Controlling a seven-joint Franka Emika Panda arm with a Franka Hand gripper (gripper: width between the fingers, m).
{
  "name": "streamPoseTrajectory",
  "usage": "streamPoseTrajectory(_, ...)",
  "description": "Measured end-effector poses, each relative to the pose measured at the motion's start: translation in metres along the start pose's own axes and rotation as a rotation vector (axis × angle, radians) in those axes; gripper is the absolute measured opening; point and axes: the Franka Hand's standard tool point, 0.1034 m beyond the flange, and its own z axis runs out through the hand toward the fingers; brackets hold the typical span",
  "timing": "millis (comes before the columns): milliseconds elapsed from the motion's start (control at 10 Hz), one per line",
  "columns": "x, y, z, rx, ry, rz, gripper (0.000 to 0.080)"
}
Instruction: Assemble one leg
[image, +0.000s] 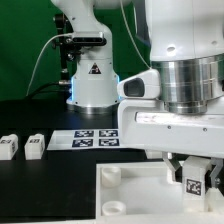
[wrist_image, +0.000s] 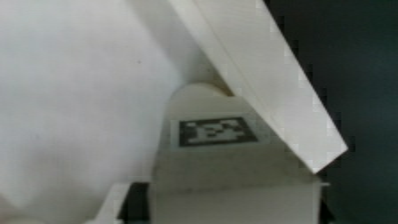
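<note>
My gripper (image: 192, 186) is shut on a leg (image: 194, 181), a short white square post with a black-and-white tag facing outward. It holds the leg upright just above the big flat white panel (image: 140, 195), near the exterior view's right. In the wrist view the leg (wrist_image: 217, 140) fills the middle with its tag showing, gripped between the dark fingers (wrist_image: 119, 203). The panel (wrist_image: 80, 90) and its raised edge (wrist_image: 267, 80) lie behind the leg. Whether the leg's lower end touches the panel is hidden. Two more legs (image: 8, 147) (image: 35, 146) lie on the black table at the exterior view's left.
The marker board (image: 97, 135) lies flat behind the panel. The arm's base (image: 92, 80) stands at the back. Round corner sockets (image: 108, 175) (image: 115, 207) show on the panel's left side. A green wall closes the back.
</note>
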Motion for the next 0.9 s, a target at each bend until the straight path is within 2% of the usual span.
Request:
streamPoseTrajectory(100,0.0010,0.0008,-0.0002,0.000,0.000,0.083,0.0294)
streamPoseTrajectory(200,0.0037,0.0035,-0.0007,0.003,-0.006,0.306,0.0294)
streamPoseTrajectory(400,0.0009,0.0023,-0.0034,-0.027,-0.029,0.711,0.0294)
streamPoseTrajectory(600,0.0002,0.0029,-0.0016,-0.023,-0.034,1.168,0.0294)
streamPoseTrajectory(900,0.0023,0.0061,-0.0032,-0.035,-0.020,1.289,0.0294)
